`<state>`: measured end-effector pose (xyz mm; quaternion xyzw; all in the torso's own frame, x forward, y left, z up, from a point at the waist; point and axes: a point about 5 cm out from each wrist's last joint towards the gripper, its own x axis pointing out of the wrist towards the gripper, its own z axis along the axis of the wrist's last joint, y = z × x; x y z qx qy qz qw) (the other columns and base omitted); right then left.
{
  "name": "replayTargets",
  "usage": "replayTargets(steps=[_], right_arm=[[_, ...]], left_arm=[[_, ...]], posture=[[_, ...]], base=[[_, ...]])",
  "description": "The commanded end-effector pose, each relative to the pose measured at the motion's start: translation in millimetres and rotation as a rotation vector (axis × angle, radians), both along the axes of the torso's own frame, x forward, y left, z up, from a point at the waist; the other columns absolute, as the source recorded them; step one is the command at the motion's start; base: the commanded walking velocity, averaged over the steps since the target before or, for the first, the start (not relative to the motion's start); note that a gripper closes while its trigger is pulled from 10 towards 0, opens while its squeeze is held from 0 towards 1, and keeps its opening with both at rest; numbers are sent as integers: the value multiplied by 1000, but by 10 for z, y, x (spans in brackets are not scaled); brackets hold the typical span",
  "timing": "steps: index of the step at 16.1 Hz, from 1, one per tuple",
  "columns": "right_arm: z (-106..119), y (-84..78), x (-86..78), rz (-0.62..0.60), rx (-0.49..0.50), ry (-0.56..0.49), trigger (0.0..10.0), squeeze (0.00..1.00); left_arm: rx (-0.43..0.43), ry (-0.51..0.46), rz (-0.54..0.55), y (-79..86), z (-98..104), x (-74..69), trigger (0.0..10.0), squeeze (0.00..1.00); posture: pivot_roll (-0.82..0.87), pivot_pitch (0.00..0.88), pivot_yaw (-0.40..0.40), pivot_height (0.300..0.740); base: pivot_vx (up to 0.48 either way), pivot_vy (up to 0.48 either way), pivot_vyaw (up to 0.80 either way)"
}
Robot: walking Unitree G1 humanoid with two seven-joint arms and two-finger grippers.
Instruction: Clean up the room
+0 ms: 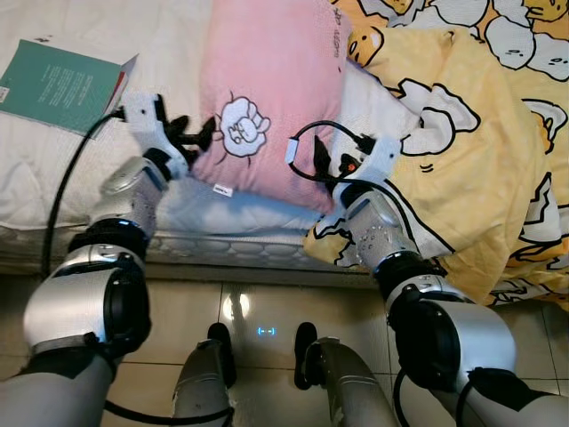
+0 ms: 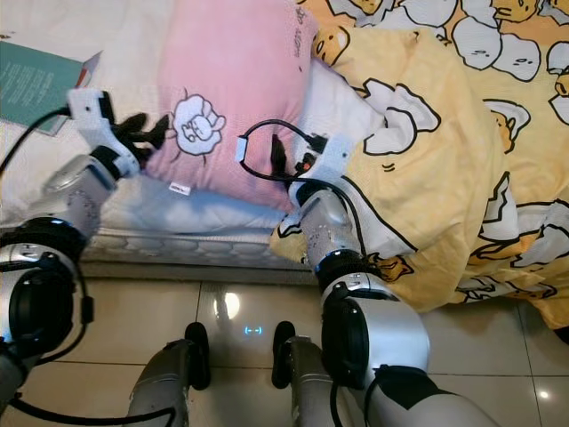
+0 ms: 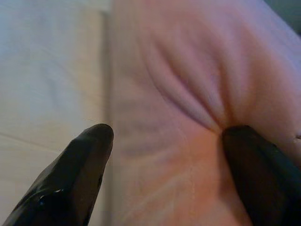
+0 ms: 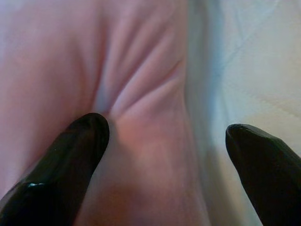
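Observation:
A pink pillow [image 1: 267,80] with a white cartoon patch lies lengthwise on the bed. My left gripper [image 1: 197,135] is at the pillow's near left edge and stands open. One of its fingers [image 3: 254,174] presses a dent into the pink fabric [image 3: 188,70], while the other lies over the white sheet. My right gripper [image 1: 324,160] is at the pillow's near right corner, also open. It straddles that edge, with one of its fingers [image 4: 70,160] on the creased pink cloth [image 4: 131,70] and the other over the sheet.
A teal book [image 1: 58,84] lies on the white mattress [image 1: 80,187] at the far left. A yellow cartoon-print duvet [image 1: 480,133] covers the right side and hangs over the bed's edge. Tiled floor [image 1: 267,307] and my legs are below.

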<state>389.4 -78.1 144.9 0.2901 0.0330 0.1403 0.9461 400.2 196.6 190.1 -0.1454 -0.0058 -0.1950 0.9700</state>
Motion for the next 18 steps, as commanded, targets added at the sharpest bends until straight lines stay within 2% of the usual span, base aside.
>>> replayTargets(steps=[1, 3, 4, 5, 6, 7, 8, 9, 10, 11, 12, 14, 16, 17, 18], right_arm=[[-91, 199, -62, 84, 13, 50, 10000, 0], [-110, 217, -66, 80, 47, 80, 10000, 0], [-120, 208, -64, 66, 70, 97, 1490, 0], [-131, 195, -64, 56, 84, 106, 0, 0], [-143, 177, -65, 52, 85, 110, 0, 0], [-149, 169, -66, 51, 83, 110, 0, 0], [-166, 147, -71, 47, 81, 111, 0, 0], [-194, 128, -80, 40, 74, 118, 0, 0], [-201, 126, -83, 39, 73, 120, 0, 0], [-215, 121, -88, 38, 67, 121, 0, 0], [-230, 116, -96, 39, 49, 118, 0, 0], [-240, 117, -103, 47, 29, 111, 0, 0], [-250, 111, -108, 48, 20, 111, 0, 0], [-256, 101, -109, 47, 14, 111, 0, 0], [-256, 97, -108, 46, 13, 111, 0, 0]], left_arm=[[-55, 41, -116, -190, -89, -17, 10000, 0], [-138, 29, -177, -255, -76, -28, 10000, 0], [-156, 25, -213, -299, -89, -41, 10000, 0], [-110, 28, -239, -316, -136, -65, 6745, 0], [-52, 35, -222, -277, -177, -77, 0, 0], [-29, 40, -208, -250, -192, -81, 0, 0], [93, 48, -120, -118, -229, -85, 0, 0], [220, 4, 70, 130, -140, -65, 0, 0], [251, -14, 141, 218, -84, -56, 0, 0], [323, -59, 231, 358, 40, -51, 2706, 0], [258, -179, 273, 505, 358, -54, 10000, 0], [221, -234, 226, 534, 522, -72, 10000, 0], [206, -222, 140, 480, 509, -81, 10000, 0], [221, -188, 126, 440, 427, -77, 10000, 1000], [230, -176, 121, 421, 393, -74, 10000, 1000]], posture=[[-65, 363, -70, 740], [-59, 364, -70, 740], [-55, 366, -70, 740], [-50, 364, -72, 740], [-48, 363, -72, 740], [-46, 360, -74, 740], [-42, 361, -72, 740], [-40, 358, -72, 740], [-41, 357, -72, 740], [-38, 351, -69, 740], [-37, 350, -67, 740], [-35, 341, -66, 740], [-31, 335, -70, 740], [-30, 336, -70, 740], [-32, 339, -73, 740]], base=[[0, 0, 0], [0, 0, 0], [0, 0, 0], [0, 0, 0], [0, 0, 0], [0, 0, 0], [0, 0, 0], [0, 0, 0], [0, 0, 0], [0, 0, 0], [0, 0, 0], [0, 0, 0], [0, 0, 0], [0, 0, 0], [0, 0, 0]])
